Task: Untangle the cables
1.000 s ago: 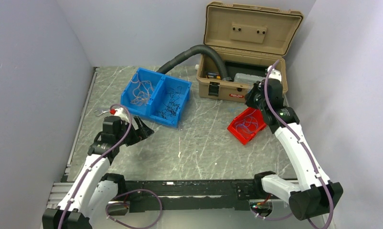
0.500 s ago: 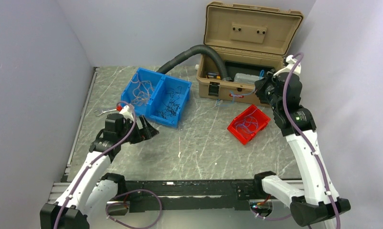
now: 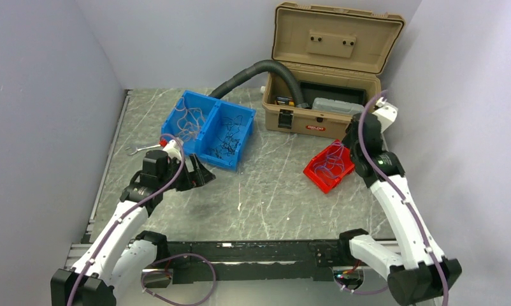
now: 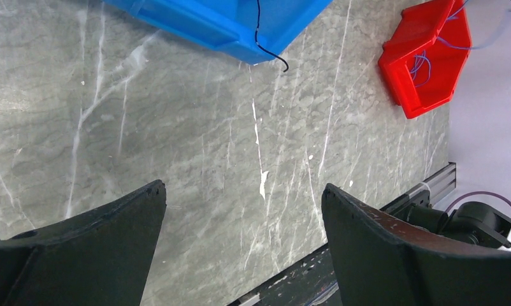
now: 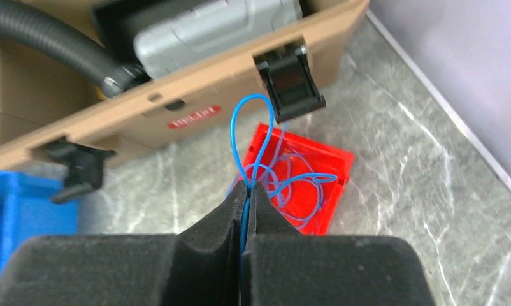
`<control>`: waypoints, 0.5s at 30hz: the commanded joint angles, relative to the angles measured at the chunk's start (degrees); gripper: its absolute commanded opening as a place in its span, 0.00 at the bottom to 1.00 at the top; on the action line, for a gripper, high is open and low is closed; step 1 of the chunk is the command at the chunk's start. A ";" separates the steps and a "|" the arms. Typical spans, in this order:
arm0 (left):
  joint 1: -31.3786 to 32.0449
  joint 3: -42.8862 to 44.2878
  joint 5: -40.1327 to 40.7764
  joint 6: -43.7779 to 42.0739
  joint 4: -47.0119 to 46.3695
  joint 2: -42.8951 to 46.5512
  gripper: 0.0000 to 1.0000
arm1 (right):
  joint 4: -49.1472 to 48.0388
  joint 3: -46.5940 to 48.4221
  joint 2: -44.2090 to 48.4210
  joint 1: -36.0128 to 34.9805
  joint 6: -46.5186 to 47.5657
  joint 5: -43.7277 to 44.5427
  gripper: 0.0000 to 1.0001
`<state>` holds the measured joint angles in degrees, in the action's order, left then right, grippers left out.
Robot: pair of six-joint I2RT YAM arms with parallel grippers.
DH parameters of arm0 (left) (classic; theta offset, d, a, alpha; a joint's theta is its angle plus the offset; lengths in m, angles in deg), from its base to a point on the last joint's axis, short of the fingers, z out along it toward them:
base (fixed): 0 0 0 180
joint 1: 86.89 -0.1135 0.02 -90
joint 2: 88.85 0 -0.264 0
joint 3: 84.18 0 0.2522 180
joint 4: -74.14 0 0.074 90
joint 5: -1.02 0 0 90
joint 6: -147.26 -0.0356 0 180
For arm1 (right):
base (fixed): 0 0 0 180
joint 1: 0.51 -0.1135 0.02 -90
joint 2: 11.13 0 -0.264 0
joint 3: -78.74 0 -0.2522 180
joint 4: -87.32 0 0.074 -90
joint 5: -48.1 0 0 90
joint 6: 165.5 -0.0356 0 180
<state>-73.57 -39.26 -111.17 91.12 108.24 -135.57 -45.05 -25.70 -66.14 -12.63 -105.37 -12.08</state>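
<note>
Since the earlier frame our right gripper (image 5: 248, 191) has moved from the tan toolbox (image 5: 195, 89) toward the red bin (image 5: 316, 150) at centre right. Its fingers are clenched on a looped blue cable (image 5: 251, 175) rising from the tangle there. Our left gripper (image 4: 243, 190), fingers spread and empty, hovers over the table (image 4: 208, 159) below the blue bin (image 4: 208, 25), where a black cable (image 4: 259, 32) hangs over the wall.

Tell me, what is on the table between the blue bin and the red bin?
Nothing: the top view shows only bare grey tabletop between the blue bin and the red bin.
</note>
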 commanded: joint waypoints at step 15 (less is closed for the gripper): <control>0.83 2.57 0.57 -1.45 -0.19 1.19 0.95 | -7.54 -9.48 -23.44 3.03 -10.55 -4.40 0.00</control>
<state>-72.98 -39.22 -110.58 90.88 108.81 -134.45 -48.33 -33.46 -86.00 -12.13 -112.15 -12.54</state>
